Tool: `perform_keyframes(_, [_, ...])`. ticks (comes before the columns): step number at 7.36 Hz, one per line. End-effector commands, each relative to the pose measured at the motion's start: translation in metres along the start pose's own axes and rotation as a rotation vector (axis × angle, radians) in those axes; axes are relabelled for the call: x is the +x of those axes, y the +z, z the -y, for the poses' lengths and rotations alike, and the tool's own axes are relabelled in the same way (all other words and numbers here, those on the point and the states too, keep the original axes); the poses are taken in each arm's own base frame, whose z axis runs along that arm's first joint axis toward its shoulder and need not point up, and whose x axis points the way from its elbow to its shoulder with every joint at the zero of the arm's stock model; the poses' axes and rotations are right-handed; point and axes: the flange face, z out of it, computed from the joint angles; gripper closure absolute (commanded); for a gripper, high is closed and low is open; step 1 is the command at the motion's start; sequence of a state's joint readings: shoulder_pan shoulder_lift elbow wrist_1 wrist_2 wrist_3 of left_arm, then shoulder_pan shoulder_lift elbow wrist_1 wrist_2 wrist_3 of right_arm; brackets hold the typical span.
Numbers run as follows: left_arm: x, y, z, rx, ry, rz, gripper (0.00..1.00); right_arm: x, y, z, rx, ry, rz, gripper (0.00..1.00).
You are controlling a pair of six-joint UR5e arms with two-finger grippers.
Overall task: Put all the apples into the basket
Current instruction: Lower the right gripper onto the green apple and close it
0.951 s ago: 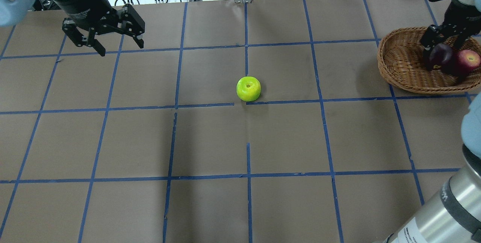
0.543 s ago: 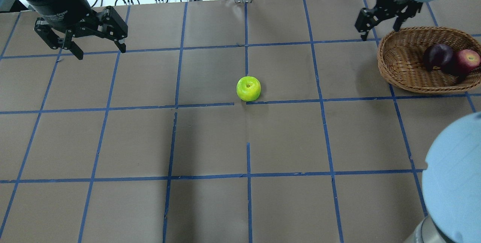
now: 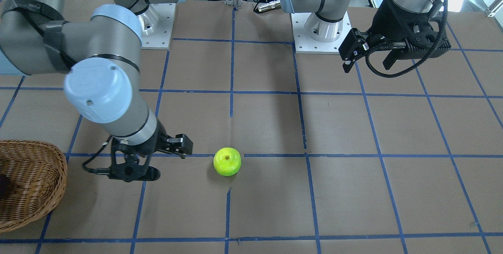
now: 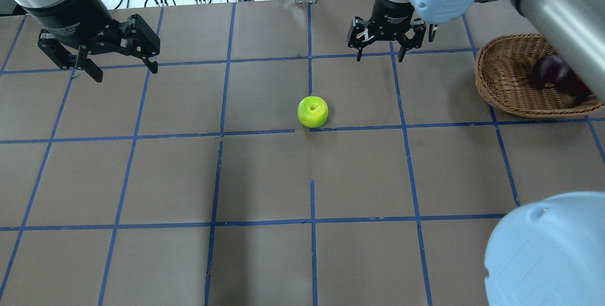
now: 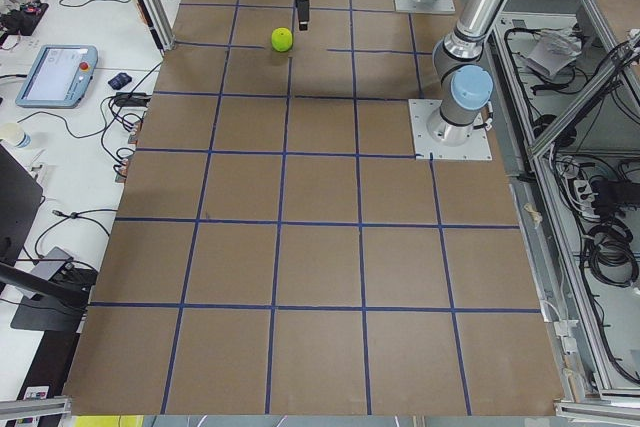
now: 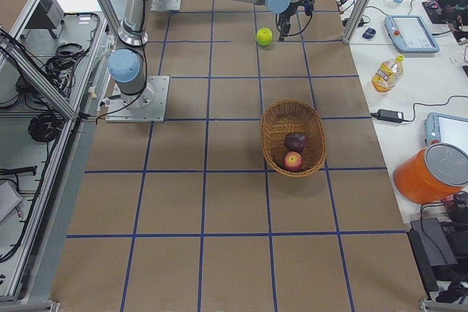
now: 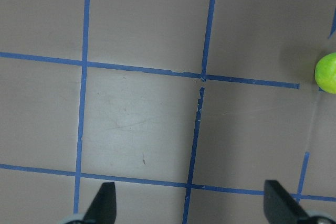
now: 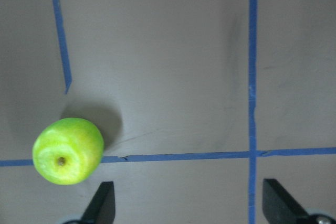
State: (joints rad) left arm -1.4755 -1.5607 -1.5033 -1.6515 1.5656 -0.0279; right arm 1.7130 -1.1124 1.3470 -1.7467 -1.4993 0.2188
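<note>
My left pincer (image 4: pixel 126 72) hangs over the table (image 4: pixel 264 178), fingers spread apart, holding nothing. The green apple (image 4: pixel 312 111) sits mid-table (nothing touching it). My right pincer (image 4: pixel 378 58) hovers just beyond it, likewise spread and empty. The maroon apple (image 4: pixel 548 72) and the red apple (image 6: pixel 293 161) lie in the basket (image 4: pixel 501 93).

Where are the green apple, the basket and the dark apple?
green apple (image 4: pixel 312 111), overhead view, middle of its top.
basket (image 4: pixel 503 79), overhead view, bare woven inner wall.
dark apple (image 4: pixel 546 72), overhead view, its uncovered side.

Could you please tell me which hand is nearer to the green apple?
Right. The right hand hovers open a short way beyond the green apple, slightly to its right; the left hand, also open, is much farther off to its left.
</note>
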Motion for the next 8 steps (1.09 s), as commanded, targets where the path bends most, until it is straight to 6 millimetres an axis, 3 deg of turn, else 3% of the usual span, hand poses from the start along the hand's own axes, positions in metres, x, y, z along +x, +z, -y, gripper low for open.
perform_keyframes(1, [-0.001,0.005,0.002,-0.01,-0.001,0.007,0.0,-0.074,0.051,-0.008,0.016,0.084,0.013,0.0])
perform_keyframes(3, [0.001,0.006,0.007,0.001,0.004,-0.004,0.0,-0.109,0.098,-0.01,0.012,0.103,0.012,0.0])
perform_keyframes(4, [0.0,0.005,0.004,-0.003,0.007,0.007,0.0,-0.119,0.11,-0.011,0.017,0.092,0.012,0.0])
perform_keyframes(6, [-0.001,0.014,-0.002,-0.025,0.001,0.014,0.0,-0.118,0.121,-0.012,0.004,0.092,-0.008,0.0])
perform_keyframes(8, [-0.001,0.011,-0.008,-0.02,0.002,0.01,0.0,-0.118,0.133,-0.015,-0.016,0.092,-0.015,0.0])
